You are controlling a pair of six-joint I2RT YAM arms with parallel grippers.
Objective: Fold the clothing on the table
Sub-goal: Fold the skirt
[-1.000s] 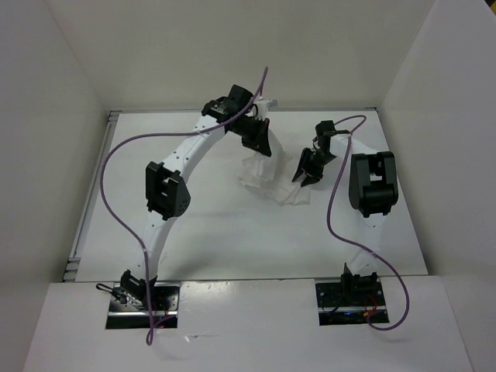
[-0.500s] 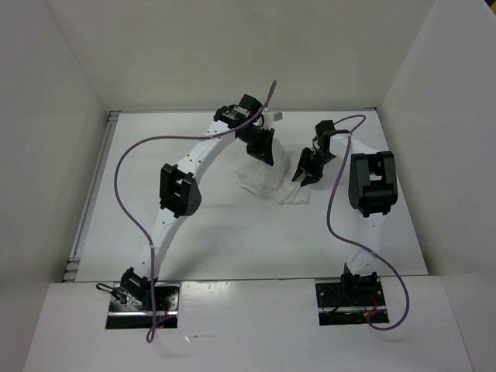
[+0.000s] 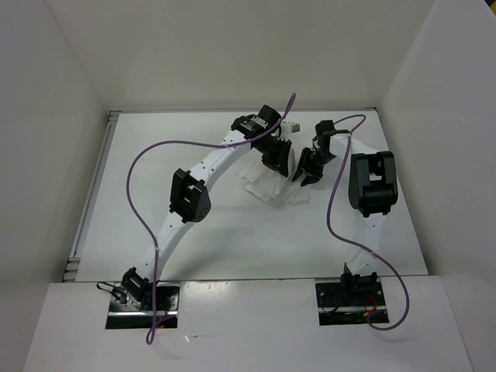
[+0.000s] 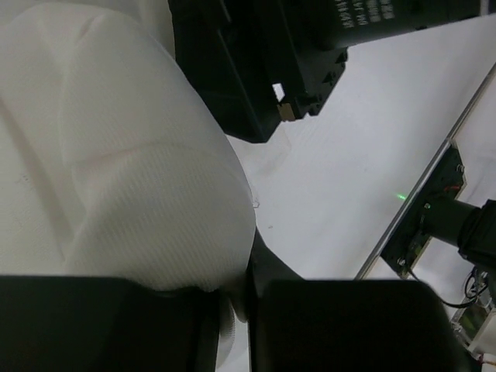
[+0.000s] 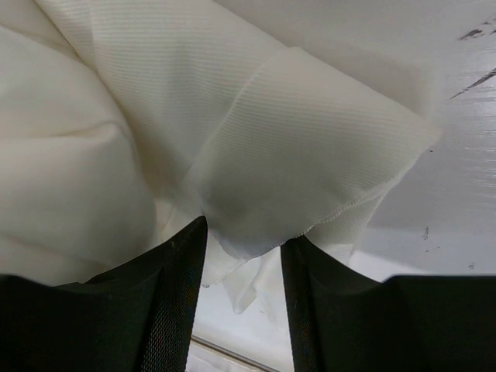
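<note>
From above, both arms hide part of the clothing. Wrist views show the left gripper pinching fabric and the right gripper with fabric between its open jaws.

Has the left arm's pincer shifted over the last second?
Yes. The left pincer has swung rightward over the table, carrying the clothing toward the right pincer, which stayed put.

Left arm: mine, arched far forward and rightward, left claw pointing down, its jaws a narrow slit. Right arm: mine, elbow folded high, right claw beside it, jaws partly apart.
</note>
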